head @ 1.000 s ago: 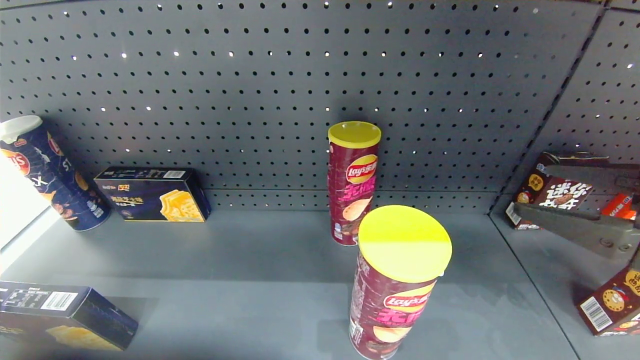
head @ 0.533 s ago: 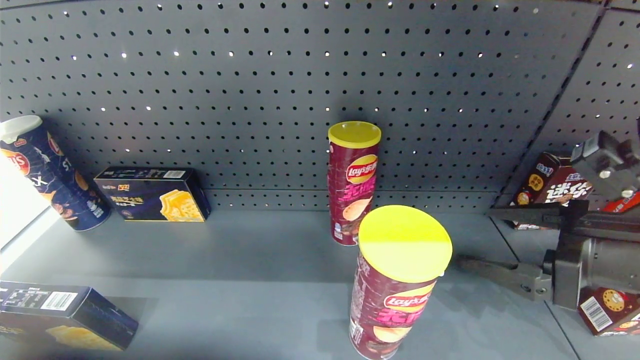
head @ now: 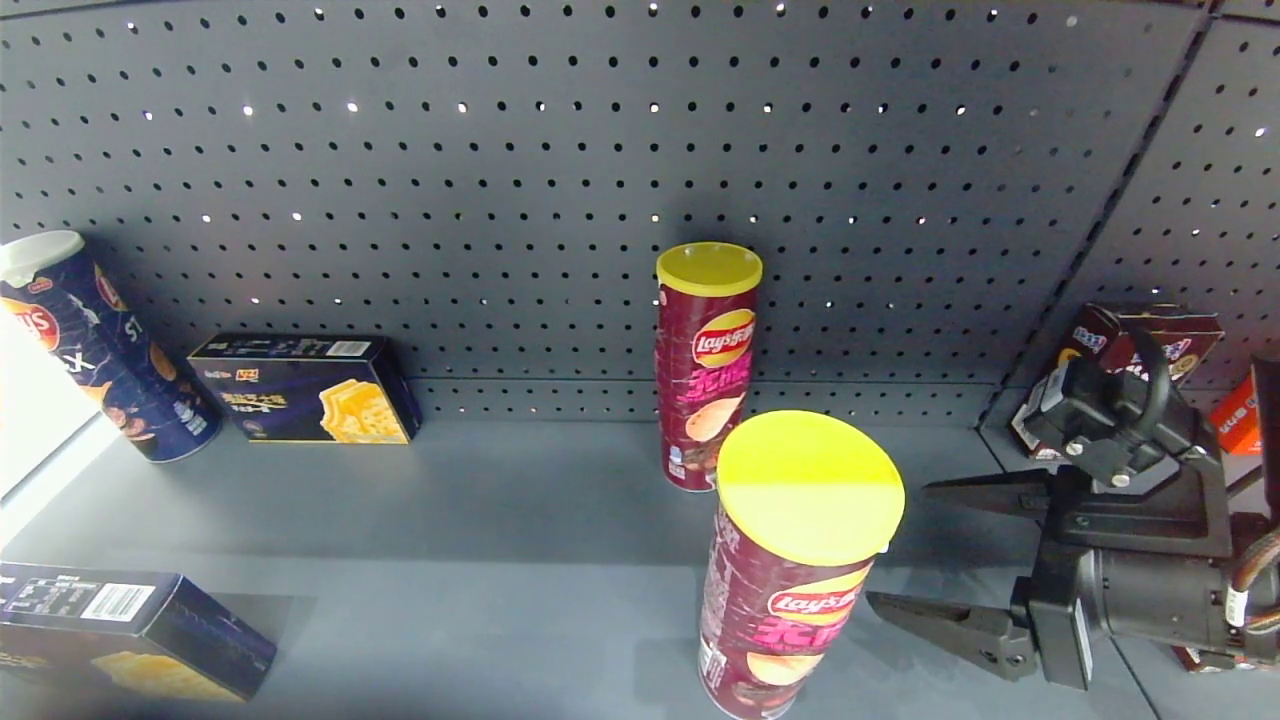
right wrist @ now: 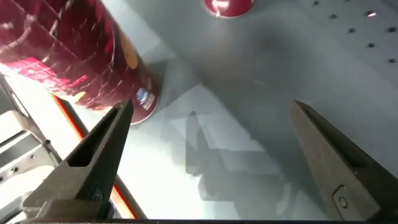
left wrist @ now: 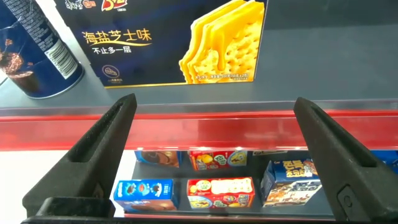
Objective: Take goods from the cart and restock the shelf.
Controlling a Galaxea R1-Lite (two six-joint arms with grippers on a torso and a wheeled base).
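Two maroon chip cans with yellow lids stand upright on the grey shelf (head: 500, 540): one by the pegboard (head: 705, 365), one nearer the front edge (head: 790, 570). My right gripper (head: 900, 546) is open just right of the front can, fingers pointing at it and apart from it. The right wrist view has that front can (right wrist: 81, 62) beyond the open right gripper (right wrist: 211, 107), with the rear can's base (right wrist: 227, 5) farther off. My left gripper (left wrist: 214, 102) is open and holds nothing, level with the shelf's red front edge (left wrist: 205, 127), facing a dark blue cracker box (left wrist: 180, 43).
A dark blue chip can (head: 95, 345) and a cracker box (head: 305, 390) sit at the back left, another box (head: 120, 630) at the front left. Brown biscuit boxes (head: 1150, 335) fill the right bay behind my right arm. Below the red edge, a lower shelf holds small packs (left wrist: 217, 190).
My right gripper has come from the right bay leftwards and down towards the front maroon can, staying open. The cans and boxes have not moved.
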